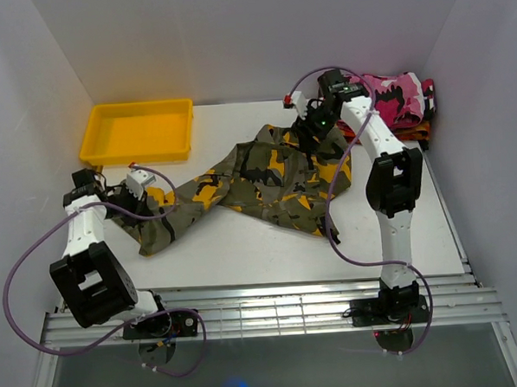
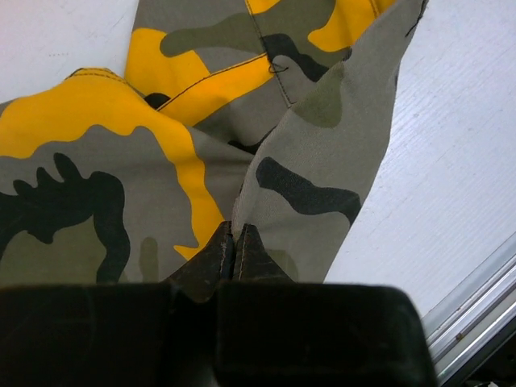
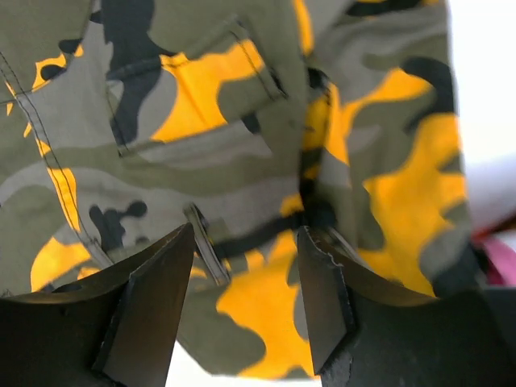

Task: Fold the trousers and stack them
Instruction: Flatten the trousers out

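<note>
Top view looks down from behind; wrist views peer past left claw (image 2: 235, 246) and right claw (image 3: 246, 294), close on the shared trousers (image 1: 266, 177).

Light: even, diffuse brightness is coming from above, and the white desk (image 1: 244, 246) is reflecting it softly.
Shadows: only faint, soft-edged ones are showing.
Glare: the right wrist view is washing out at its right edge.
Focus: the left end effector (image 2: 235, 238) is looming dark and soft; the trousers (image 2: 306, 161) are showing crisp stitching.

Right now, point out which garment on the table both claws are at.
The olive, black and yellow-orange camouflage trousers spread across the middle. The pink camouflage garment and the orange-red one by it lie in the far right corner.
</note>
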You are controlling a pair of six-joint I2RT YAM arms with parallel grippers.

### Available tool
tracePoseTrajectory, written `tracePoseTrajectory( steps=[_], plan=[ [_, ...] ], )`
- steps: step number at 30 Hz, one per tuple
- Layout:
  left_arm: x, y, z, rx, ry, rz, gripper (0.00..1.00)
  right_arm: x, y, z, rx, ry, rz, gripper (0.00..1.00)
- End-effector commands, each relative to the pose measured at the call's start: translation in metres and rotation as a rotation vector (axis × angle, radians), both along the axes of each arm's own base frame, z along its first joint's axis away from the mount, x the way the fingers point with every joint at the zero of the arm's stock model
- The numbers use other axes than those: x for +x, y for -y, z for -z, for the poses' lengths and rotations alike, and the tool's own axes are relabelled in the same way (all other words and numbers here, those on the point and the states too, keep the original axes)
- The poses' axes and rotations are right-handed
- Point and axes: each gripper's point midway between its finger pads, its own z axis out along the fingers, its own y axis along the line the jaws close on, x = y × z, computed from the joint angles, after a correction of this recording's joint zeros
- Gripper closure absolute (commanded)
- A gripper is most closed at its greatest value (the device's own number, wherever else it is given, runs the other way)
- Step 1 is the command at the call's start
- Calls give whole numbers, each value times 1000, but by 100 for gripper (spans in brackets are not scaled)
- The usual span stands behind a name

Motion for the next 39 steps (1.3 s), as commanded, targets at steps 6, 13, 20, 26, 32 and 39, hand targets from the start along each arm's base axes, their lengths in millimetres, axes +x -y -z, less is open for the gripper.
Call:
tracePoseTrajectory(
  steps=[6,13,20,26,32,39],
  plan=[
    [-12,-49,29,133,40,-23,100,7,-53,28,9,86,-125,43],
    [-12,-49,36,122,56,-42,100,22,-78,52,-25,137,-148,47],
    [-8,-52,38,106,34,-52,100,43,-86,82,-40,158,-142,58],
    [-5,-53,35,101,37,-63,100,43,-79,82,-73,174,-142,92],
    [6,-55,21,88,67,-79,100,55,-55,-1,-24,296,-90,92],
    [16,-56,2,67,102,-89,100,15,-38,-51,-12,312,-131,92]
  ],
)
